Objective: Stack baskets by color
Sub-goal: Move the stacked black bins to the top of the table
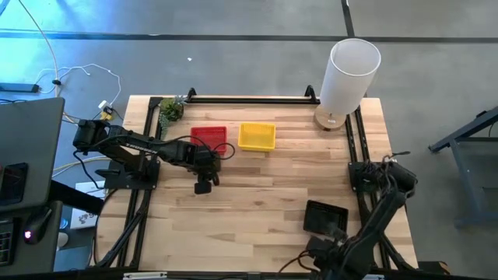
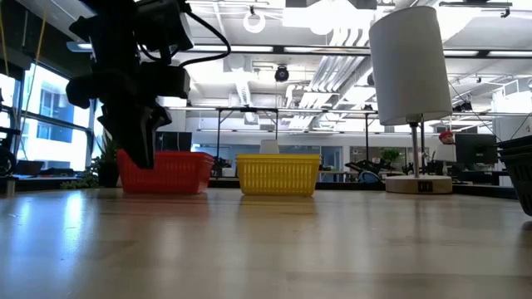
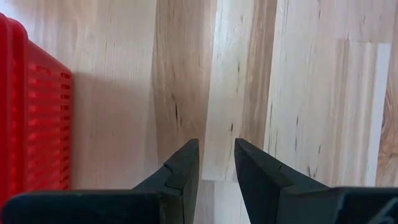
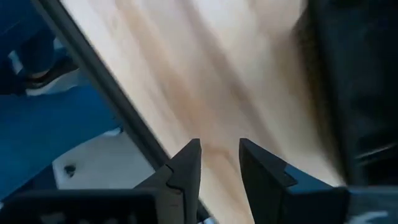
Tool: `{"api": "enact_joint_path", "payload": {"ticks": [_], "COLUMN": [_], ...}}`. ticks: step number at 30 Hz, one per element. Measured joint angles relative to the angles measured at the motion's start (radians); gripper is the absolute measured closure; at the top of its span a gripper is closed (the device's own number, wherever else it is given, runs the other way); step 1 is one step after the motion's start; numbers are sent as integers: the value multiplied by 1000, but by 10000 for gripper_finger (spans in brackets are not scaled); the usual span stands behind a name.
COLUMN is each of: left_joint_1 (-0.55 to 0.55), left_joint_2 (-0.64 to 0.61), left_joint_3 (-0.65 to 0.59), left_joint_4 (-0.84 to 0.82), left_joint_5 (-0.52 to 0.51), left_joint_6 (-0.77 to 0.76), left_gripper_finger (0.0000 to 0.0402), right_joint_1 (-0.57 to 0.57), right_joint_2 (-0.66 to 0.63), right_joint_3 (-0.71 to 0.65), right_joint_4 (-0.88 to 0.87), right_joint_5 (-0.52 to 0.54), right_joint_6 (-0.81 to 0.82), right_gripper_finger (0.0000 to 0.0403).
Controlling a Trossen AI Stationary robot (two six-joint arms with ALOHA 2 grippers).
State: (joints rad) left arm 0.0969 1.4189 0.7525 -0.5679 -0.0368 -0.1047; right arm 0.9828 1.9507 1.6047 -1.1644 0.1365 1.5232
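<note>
On the tabletop (image 1: 257,194), red basket (image 1: 208,138) sits just beside yellow basket (image 1: 257,135); black basket (image 1: 324,217) lies well apart. Both stacks look finished. Left end effector (image 1: 204,185), near the red, and right end effector (image 4: 219,163) are empty, slightly parted; next, probably retreat.

Bright, even light from overhead; ceiling strip lights (image 2: 328,7) glare white in low view, windows (image 2: 50,116) at room's left add daylight. Table (image 1: 264,194) has soft glare, esp. foreground in low view, which is out of focus. Red basket (image 3: 31,118) throws soft shadow on wood in left wrist view. Right wrist view streaky w/ motion blur; black basket (image 4: 354,81) smeared.
</note>
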Motion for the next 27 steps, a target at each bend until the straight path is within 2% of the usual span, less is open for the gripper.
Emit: {"api": "enact_joint_path", "payload": {"ticks": [5,8,11,17,27], "left_joint_1": [1,1,1,1,1], "left_joint_2": [0,0,0,0,0], "left_joint_3": [0,0,0,0,0], "left_joint_4": [29,58,82,129,156], "left_joint_5": [0,0,0,0,0], "left_joint_6": [1,3,4,22,30], "left_gripper_finger": [312,312,312,312,312], "right_joint_1": [40,60,78,84,7], "right_joint_2": [0,0,0,0,0], "right_joint_3": [-107,-160,-207,-261,-275], "right_joint_4": [175,204,203,201,70], "right_joint_5": [-56,-103,-137,-124,-111], "right_joint_6": [52,141,225,254,364], "right_gripper_finger": [304,304,304,304,304]}}
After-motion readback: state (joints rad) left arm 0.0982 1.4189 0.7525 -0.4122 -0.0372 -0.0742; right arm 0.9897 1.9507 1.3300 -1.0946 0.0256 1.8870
